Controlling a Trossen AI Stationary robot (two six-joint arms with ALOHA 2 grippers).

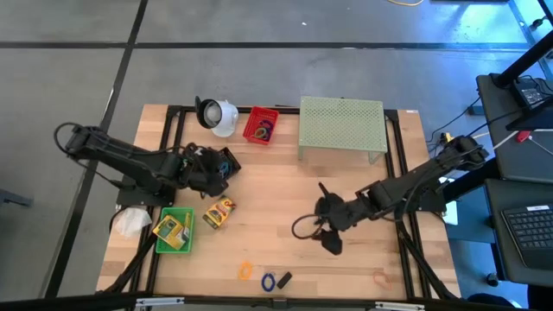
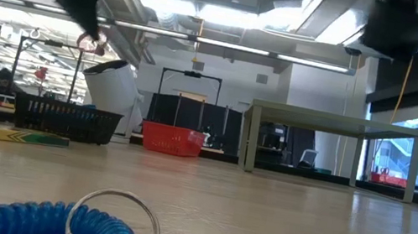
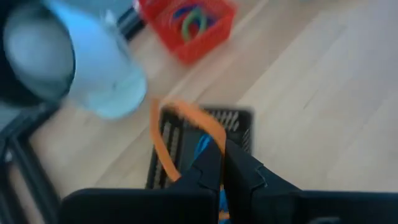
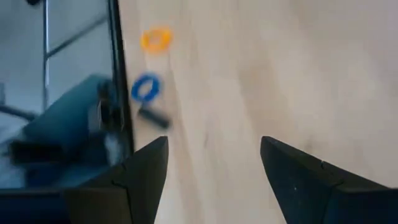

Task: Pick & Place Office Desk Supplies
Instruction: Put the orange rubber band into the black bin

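My left gripper point(image 1: 223, 166) is shut on an orange rubber band point(image 3: 163, 140) above a black basket point(image 3: 239, 121) at the table's left. My right gripper point(image 4: 214, 146) hangs open over bare wood right of centre and holds nothing. Beyond its fingers an orange coil point(image 4: 155, 39), a blue coil point(image 4: 146, 88) and a black clip point(image 4: 152, 117) lie flat near the table's near edge. One crayon box point(image 1: 219, 212) lies flat on the wood. More crayon boxes sit in a green basket point(image 1: 173, 230). The red basket point(image 1: 261, 126) holds rubber bands. My left gripper pinches the orange rubber band at one spot on its loop point(image 3: 214, 138) between its two fingertips. The fingers slant down from the table's left. The rest of the loop stands free beyond the fingertips, lifted clear over the black basket.
A white cup point(image 1: 216, 115) lies at the far left beside the red basket. The pale green mesh stand point(image 1: 341, 128) stands at the far middle. A white crumpled thing point(image 1: 130, 222) lies at the left edge. Bare wood stretches across the middle and right of the table.
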